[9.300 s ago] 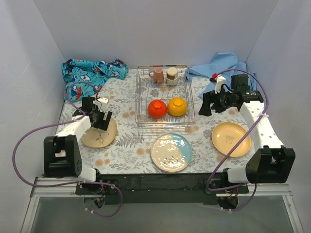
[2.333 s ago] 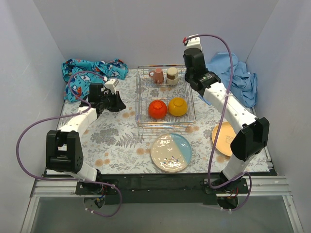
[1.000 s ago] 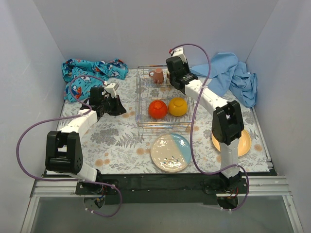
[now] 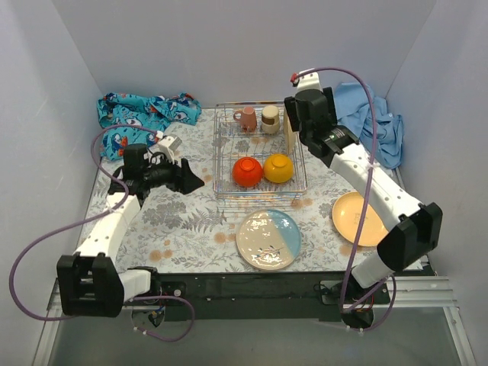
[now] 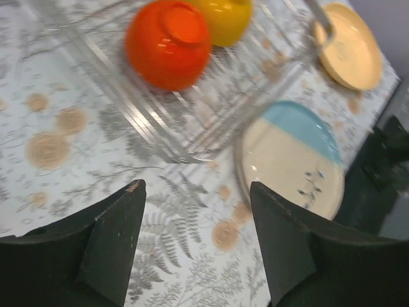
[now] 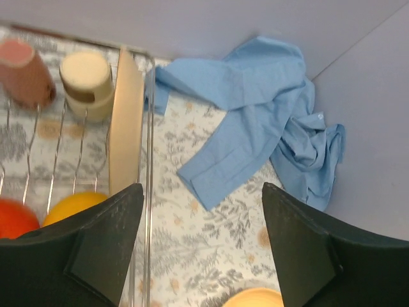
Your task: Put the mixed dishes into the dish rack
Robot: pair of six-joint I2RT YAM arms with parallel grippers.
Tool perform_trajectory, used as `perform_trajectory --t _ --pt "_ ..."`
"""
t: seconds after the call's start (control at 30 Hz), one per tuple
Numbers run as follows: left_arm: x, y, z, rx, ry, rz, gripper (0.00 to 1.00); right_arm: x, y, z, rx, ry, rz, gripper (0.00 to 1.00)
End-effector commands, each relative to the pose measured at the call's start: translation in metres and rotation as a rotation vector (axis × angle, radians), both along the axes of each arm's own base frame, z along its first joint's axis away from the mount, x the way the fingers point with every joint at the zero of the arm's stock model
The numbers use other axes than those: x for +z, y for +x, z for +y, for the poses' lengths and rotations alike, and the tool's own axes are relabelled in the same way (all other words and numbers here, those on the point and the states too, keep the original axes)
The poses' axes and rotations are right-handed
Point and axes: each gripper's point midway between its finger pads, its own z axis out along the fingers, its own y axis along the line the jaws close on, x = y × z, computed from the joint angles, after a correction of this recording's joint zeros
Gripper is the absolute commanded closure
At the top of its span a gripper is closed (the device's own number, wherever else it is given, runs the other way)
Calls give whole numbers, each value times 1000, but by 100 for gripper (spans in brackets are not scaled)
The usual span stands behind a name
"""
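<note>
Just before the dish rack, the cream-and-blue plate lies flat, the yellow-orange plate to its right. Both look stiff, slick and breakable; a rim pinch suits. The left gripper and right gripper hang spread, empty. 2 bowls, the red bowl and yellow bowl, crowd the rack's front; the tan plate stands along its right wall.

Shiny wire dish rack, glossy red bowl, matt light-blue cloth, two-tone plate perhaps glazed
</note>
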Motion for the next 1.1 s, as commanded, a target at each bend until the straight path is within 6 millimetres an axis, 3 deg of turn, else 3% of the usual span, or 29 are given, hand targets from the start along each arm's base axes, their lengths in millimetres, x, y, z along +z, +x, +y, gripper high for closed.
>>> perform_trajectory --t 0.0,0.07,0.13,0.27,0.4,0.5,0.57,0.67,0.8,0.87,1.07 --pt "6 -74 -39 -339 -165 45 34 -48 -34 9 172 -23 160 16" --pt "-4 -96 -52 -407 -192 114 36 -45 -47 19 279 4 168 16" --pt "-16 -106 -60 -419 -181 148 40 -48 -63 30 407 -10 208 18" --pt "-19 -120 -78 -473 -165 151 42 -49 -91 27 535 48 289 14" --pt "-26 -127 -91 -471 -135 177 42 -69 -103 -23 478 156 406 13" --pt "-35 -134 -100 -459 -129 223 43 -92 -112 -45 490 205 546 18" --pt "-41 -131 -104 -426 -106 198 44 -104 -122 -44 552 211 604 19" --pt "-51 -132 -104 -385 -94 215 43 -133 -128 -70 508 186 667 18" --pt "-53 -133 -105 -385 -96 222 43 -175 -126 -131 412 222 786 18" --pt "-52 -133 -105 -389 -98 217 42 -182 -123 -151 437 168 809 19" --pt "-51 -134 -107 -418 -102 228 42 -203 -97 -180 500 94 868 20"
